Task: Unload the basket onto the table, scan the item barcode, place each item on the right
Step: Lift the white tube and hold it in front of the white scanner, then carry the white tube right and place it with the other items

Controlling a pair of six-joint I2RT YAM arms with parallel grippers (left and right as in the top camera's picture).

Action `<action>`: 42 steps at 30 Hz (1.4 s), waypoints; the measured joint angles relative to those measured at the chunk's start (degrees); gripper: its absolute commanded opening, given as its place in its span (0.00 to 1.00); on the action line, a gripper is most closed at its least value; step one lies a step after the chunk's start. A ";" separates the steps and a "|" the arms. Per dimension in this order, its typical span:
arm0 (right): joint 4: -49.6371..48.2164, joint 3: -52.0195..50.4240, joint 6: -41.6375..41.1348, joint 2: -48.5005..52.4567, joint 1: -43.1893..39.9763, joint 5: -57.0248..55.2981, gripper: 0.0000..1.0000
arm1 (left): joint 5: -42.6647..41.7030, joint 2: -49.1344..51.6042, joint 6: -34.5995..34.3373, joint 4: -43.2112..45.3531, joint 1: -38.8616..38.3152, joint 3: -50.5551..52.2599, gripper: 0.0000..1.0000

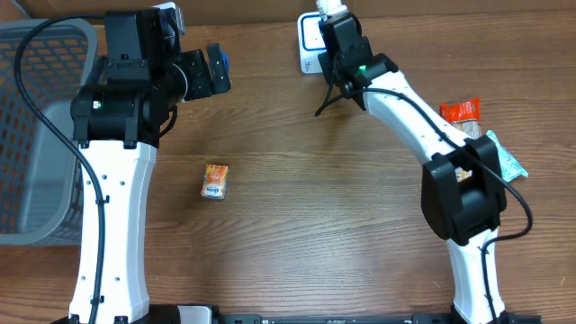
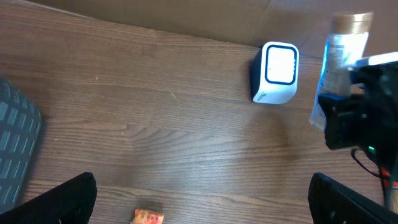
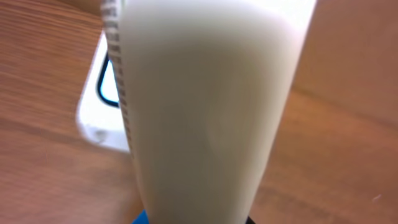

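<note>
Overhead top-down; wrist views low; scanner (image 2: 275, 73) in all three

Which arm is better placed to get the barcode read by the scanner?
Right. The right gripper holds the white bottle beside the scanner; the left gripper is open, empty and farther away.

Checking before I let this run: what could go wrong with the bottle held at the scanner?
On the bottle, the barcode strip sits at the side edge, so the scanner may miss it. The bottle hangs close by the scanner and could knock it.
</note>
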State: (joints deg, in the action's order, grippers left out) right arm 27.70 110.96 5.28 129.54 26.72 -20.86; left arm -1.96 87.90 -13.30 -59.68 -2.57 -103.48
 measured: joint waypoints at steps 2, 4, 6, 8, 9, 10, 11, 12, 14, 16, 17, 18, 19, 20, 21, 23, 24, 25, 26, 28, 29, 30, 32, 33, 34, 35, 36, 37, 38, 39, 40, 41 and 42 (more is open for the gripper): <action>-2.91 0.00 4.04 1.27 0.00 -2.51 0.04 | 0.02 0.00 0.00 0.00 0.00 0.00 1.00; -5.25 0.00 6.86 2.19 0.00 -4.39 0.04 | 0.00 0.00 0.00 0.02 0.00 0.00 1.00; -7.50 0.00 9.55 3.32 0.00 -6.34 0.04 | 0.02 0.00 0.00 0.00 0.00 0.00 1.00; -9.73 0.00 12.41 4.81 0.00 -7.87 0.04 | 0.00 0.00 0.00 0.00 0.00 0.00 1.00; -10.36 0.00 13.38 5.29 0.00 -8.35 0.04 | 0.02 0.00 0.00 0.02 0.00 0.00 1.00; -11.50 0.00 15.34 6.12 0.00 -8.76 0.04 | 0.00 0.00 0.00 0.00 0.00 0.00 1.00; -12.02 0.00 16.33 6.67 0.00 -9.07 0.04 | 0.00 0.00 0.00 0.00 0.00 0.00 1.00; -12.68 0.00 17.77 7.21 0.00 -9.46 0.04 | 0.02 0.00 0.00 0.00 0.00 0.00 1.00; -13.57 0.00 20.37 8.33 0.00 -10.14 0.04 | 0.00 0.00 0.00 0.00 0.00 0.00 1.00; -13.75 0.00 22.25 9.03 0.00 -11.02 0.04 | 0.00 0.00 0.00 0.00 0.00 0.00 1.00; -13.81 0.00 23.12 9.29 0.00 -11.34 0.04 | 0.00 0.00 0.00 0.00 0.00 0.00 1.00; -13.79 0.00 23.85 9.42 0.00 -11.63 0.04 | 0.00 0.00 0.00 0.00 0.00 0.00 1.00; -13.75 0.00 24.70 9.49 0.00 -12.09 0.04 | 0.00 0.00 0.00 0.00 0.00 0.00 1.00; -13.77 0.00 25.03 9.51 0.00 -12.44 0.04 | 0.02 0.00 0.00 0.00 0.00 0.00 1.00; -13.42 0.00 25.59 9.51 0.00 -13.00 0.04 | 0.00 0.00 0.00 0.00 0.00 0.00 1.00; -12.94 0.00 26.21 9.51 0.00 -14.03 0.04 | 0.00 0.00 0.00 0.00 0.00 0.00 1.00; -12.44 0.00 26.47 9.51 0.02 -14.78 0.04 | 0.00 0.00 0.00 0.00 0.00 0.00 1.00; -12.22 0.00 26.53 9.51 0.02 -15.17 0.03 | 0.00 0.00 0.00 0.00 0.00 0.00 1.00; -12.02 0.00 26.69 9.51 0.09 -15.82 0.04 | 0.00 0.00 0.00 0.00 0.00 0.00 1.00; -11.80 0.00 26.86 9.51 0.24 -17.42 0.04 | 0.00 0.00 0.00 0.00 0.00 0.00 1.00; -11.65 0.00 26.93 9.51 0.37 -18.29 0.04 | 0.00 0.00 0.00 0.00 0.00 0.00 1.00; -11.43 0.00 26.95 9.51 0.55 -19.06 0.04 | 0.02 0.00 0.00 0.00 0.00 0.00 1.00; -9.97 0.00 26.99 9.51 1.16 -20.55 0.03 | 0.00 0.00 0.00 0.00 0.00 0.00 1.00; -8.26 0.04 26.86 9.44 1.62 -21.05 0.03 | 0.00 0.00 0.02 0.00 0.00 0.00 1.00; -6.08 0.04 26.38 9.33 2.10 -21.38 0.04 | 0.02 0.00 0.00 0.00 0.00 0.00 1.00; -3.56 0.04 25.66 9.14 2.62 -21.57 0.04 | 0.02 0.00 0.00 0.00 0.00 0.00 1.00; -1.11 0.04 24.52 8.87 3.08 -21.53 0.04 | 0.00 0.00 0.00 0.00 0.00 0.00 1.00; 2.27 -0.02 22.84 8.31 3.76 -21.62 0.04 | 0.02 0.00 0.00 0.00 0.00 0.00 1.00; 5.49 -0.07 20.83 7.52 4.26 -21.31 0.04 | 0.00 0.00 0.00 -0.02 0.00 0.00 1.00; 9.38 -0.17 18.71 6.19 4.87 -21.00 0.04 | 0.02 0.00 0.00 0.00 0.00 0.00 1.00; 13.92 -0.37 15.96 4.35 5.49 -20.35 0.04 | 0.02 0.00 0.00 -0.02 0.00 0.00 1.00; 17.22 -0.44 13.46 2.56 5.92 -19.34 0.04 | 0.02 0.00 0.00 0.00 0.00 0.00 1.00; 21.57 -0.50 10.34 -0.15 6.40 -17.64 0.04 | 0.02 0.00 0.00 0.02 0.00 0.00 1.00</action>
State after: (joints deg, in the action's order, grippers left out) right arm 49.28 110.45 15.62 129.38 33.12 -38.50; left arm -1.93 87.90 -13.30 -59.66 -2.57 -103.48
